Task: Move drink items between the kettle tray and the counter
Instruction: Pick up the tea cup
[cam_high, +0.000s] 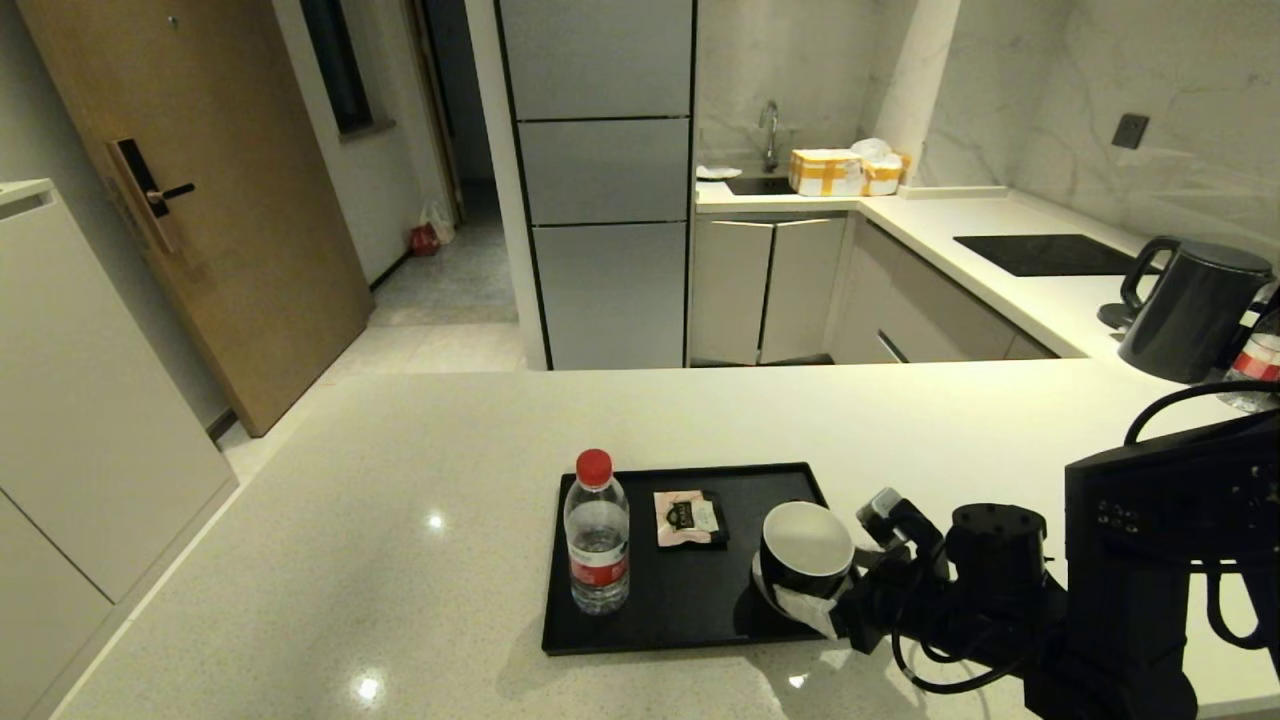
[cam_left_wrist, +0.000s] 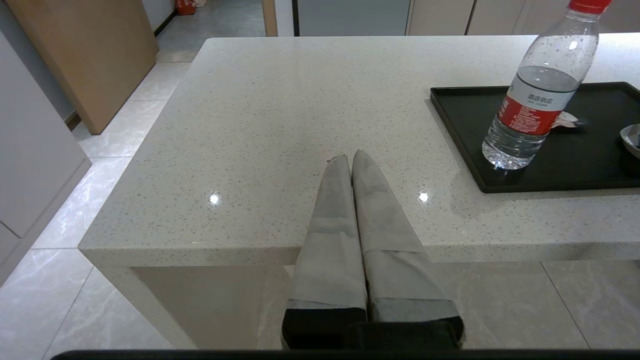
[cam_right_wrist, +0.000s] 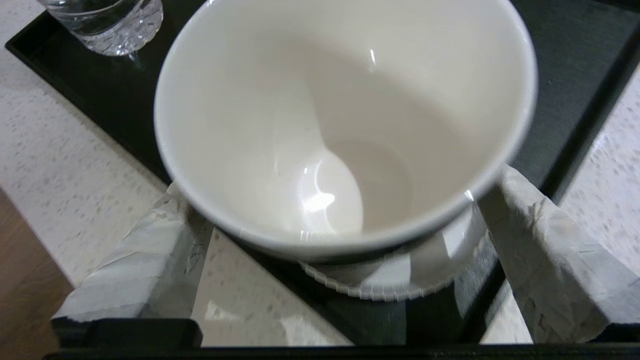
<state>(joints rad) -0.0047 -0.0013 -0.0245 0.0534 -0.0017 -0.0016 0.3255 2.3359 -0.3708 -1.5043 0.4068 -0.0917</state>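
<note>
The right gripper (cam_high: 815, 600), lower right of the head view, clasps the cup (cam_high: 806, 548) upright at the tray's (cam_high: 640, 630) corner, not yet on the counter (cam_high: 350, 520); left gripper (cam_left_wrist: 351, 165) closed, idle.

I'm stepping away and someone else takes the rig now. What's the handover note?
Right gripper: fingers on either side of the cup, which stands upright at the tray's right front corner on a white saucer; firm grip not confirmed.
Left gripper: shut, empty, parked at the near edge of the counter, left of the tray.
Also on the tray: water bottle and a sachet.
Done: cup reached. Left: carry it off the tray and set it on the counter.
</note>
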